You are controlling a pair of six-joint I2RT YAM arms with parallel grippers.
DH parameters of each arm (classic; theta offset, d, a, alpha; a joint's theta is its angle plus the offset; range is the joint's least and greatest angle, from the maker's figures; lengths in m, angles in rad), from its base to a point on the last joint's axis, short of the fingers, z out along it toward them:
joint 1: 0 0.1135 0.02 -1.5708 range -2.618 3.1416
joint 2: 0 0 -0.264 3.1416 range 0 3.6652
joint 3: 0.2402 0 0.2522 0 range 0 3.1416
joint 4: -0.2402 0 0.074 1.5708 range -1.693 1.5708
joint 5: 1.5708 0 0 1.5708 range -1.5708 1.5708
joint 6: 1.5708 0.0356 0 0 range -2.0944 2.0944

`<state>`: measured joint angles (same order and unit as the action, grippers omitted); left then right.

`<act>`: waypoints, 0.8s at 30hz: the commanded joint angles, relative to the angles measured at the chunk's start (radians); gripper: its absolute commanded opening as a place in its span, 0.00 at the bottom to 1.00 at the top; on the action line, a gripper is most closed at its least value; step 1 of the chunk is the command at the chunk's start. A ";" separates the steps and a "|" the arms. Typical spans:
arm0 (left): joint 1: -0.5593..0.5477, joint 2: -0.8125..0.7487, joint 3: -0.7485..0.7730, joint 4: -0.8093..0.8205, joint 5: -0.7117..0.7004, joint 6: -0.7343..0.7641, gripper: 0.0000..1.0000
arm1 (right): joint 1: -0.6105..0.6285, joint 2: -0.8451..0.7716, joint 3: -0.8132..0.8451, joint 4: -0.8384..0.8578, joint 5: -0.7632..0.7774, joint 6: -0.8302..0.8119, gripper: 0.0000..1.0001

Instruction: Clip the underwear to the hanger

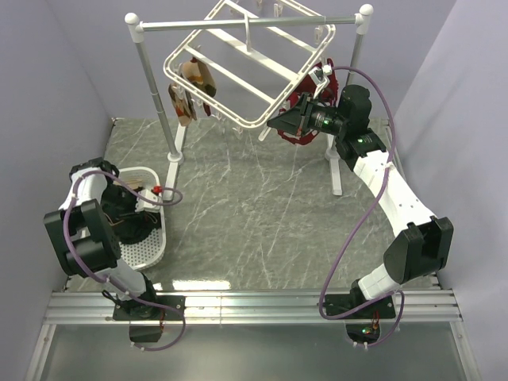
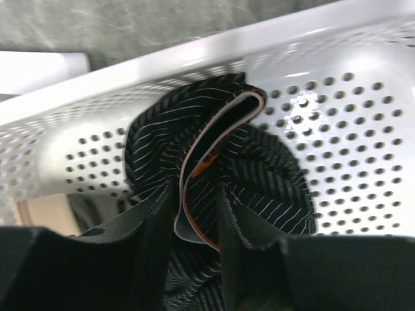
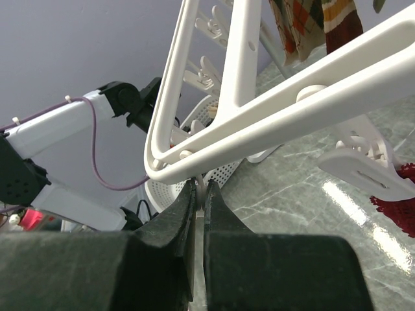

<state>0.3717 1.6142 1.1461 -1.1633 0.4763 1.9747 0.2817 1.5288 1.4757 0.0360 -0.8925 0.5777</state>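
The underwear (image 2: 259,168), black with thin pale stripes and an orange-edged waistband, lies bunched in a white perforated basket (image 2: 363,129). My left gripper (image 2: 194,194) is down in the basket, its fingers part open on both sides of a waistband fold. From above, the left gripper (image 1: 135,218) covers part of the underwear (image 1: 127,230). The white hanger (image 1: 238,71) hangs tilted from the rail. My right gripper (image 1: 274,125) is shut on a small clip under the hanger's near corner. In the right wrist view the gripper (image 3: 200,188) pinches that clip just below the frame (image 3: 259,123).
A white two-post rail stand (image 1: 151,79) carries the hanger. A tan-and-red argyle garment (image 1: 190,79) hangs at its left. A dark red bra (image 1: 302,119) hangs behind my right gripper. Another clip (image 3: 363,168) dangles to the right. The basket (image 1: 155,250) sits at the table's left.
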 commanded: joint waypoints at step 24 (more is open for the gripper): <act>-0.102 -0.326 0.116 -0.147 0.162 -0.287 0.00 | -0.001 0.024 0.064 0.053 0.009 0.025 0.00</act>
<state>0.2916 1.3487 1.1995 -1.2324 0.5484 1.8072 0.2817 1.5444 1.4879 0.0444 -0.9043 0.5892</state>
